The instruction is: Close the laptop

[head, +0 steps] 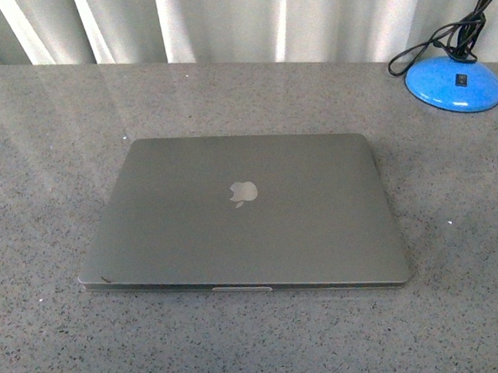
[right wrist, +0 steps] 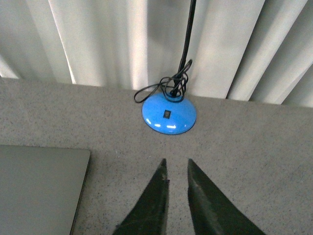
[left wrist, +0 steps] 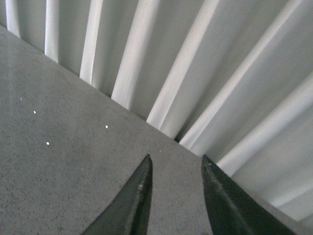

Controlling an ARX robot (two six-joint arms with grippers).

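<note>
The laptop lies closed and flat on the grey table, lid down with the pale apple logo facing up. No arm shows in the front view. A corner of the laptop shows in the right wrist view, beside my right gripper, which is slightly open and empty above bare table. My left gripper is open and empty over bare table near the curtain; the laptop is out of its view.
A blue lamp base with a coiled black cable stands at the back right, also in the right wrist view. A white pleated curtain hangs behind the grey speckled table.
</note>
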